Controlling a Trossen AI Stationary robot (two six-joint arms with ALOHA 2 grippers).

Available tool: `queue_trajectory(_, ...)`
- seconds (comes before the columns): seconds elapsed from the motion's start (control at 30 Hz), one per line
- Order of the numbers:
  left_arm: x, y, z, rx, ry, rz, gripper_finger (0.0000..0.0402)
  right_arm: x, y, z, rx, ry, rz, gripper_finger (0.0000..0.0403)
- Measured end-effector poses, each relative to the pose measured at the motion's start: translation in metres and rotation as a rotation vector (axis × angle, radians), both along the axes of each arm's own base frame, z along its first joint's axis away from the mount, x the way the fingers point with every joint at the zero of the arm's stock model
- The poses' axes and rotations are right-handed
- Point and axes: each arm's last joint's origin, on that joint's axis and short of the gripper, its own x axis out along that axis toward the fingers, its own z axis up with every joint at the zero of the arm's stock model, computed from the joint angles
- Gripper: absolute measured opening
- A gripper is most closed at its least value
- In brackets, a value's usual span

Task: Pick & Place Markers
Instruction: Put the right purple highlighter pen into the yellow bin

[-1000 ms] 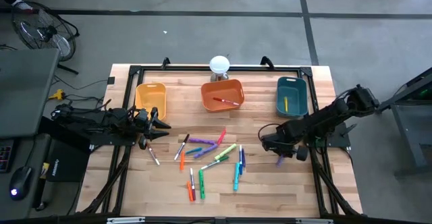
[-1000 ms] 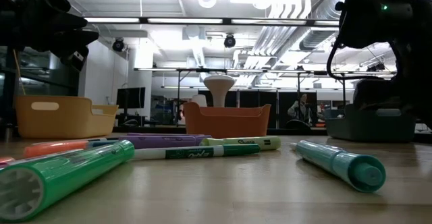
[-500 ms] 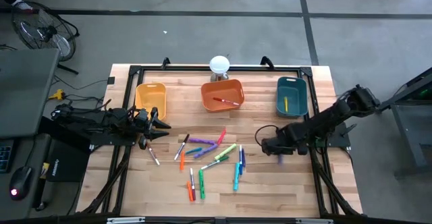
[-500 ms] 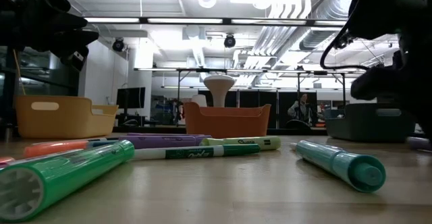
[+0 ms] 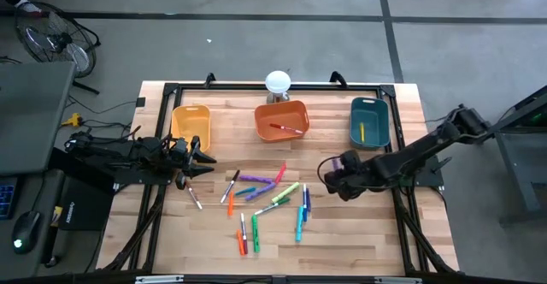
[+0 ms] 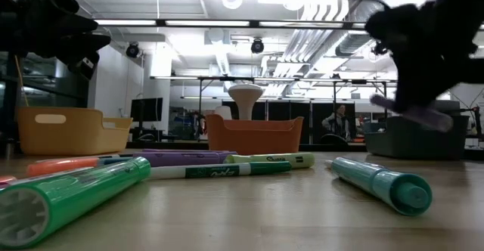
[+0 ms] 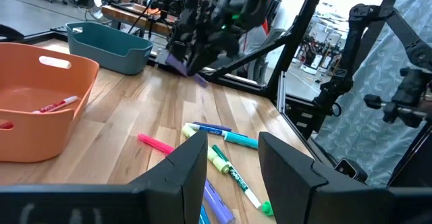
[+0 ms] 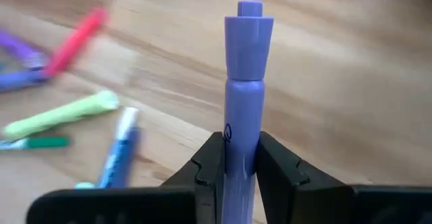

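Right claw (image 8: 241, 158) clenched on a purple marker (image 8: 244, 82), carried clear of the worktop (image 5: 342, 233) – a second ago down low near the right edge, now swung inward beside the loose pile of markers (image 5: 265, 200) in the middle. Marker seen from the left wrist view as a purple sliver under the dark right arm, hanging above the wood and touching nothing. Pickup done, then; placing not yet. Teal bin (image 5: 369, 121) already behind the arm, with a yellow marker inside; orange bin (image 5: 281, 121) holding a red one; yellow bin (image 5: 190, 123) near the left arm – contents hard to make out from above. Target bin for the purple one unclear, perhaps the orange, judging by the heading. Left claw (image 5: 203, 158) parked by the yellow bin, fingers (image 7: 179, 177) apart and empty. Roughly fifteen markers left lying on the worktop.
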Motion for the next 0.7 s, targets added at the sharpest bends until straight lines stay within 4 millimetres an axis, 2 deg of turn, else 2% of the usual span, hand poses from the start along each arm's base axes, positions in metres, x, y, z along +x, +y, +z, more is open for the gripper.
queue_trajectory(0.37, 0.000, 0.000, 0.000, 0.000, 0.000, 0.000, 0.0131, 0.025, -0.001, 0.066, -0.335, -0.163, 0.262, 0.0053)
queue_trajectory(0.57, 0.000, 0.000, 0.000, 0.000, 0.000, 0.000, 0.0131, 0.052, -0.012, 0.113, -0.498, -0.356, 0.395, 0.0053)
queue_trajectory(0.7, 0.000, 0.000, 0.000, 0.009, -0.005, 0.004, 0.0131, 0.068, -0.025, 0.137, -0.570, -0.516, 0.483, 0.0053)
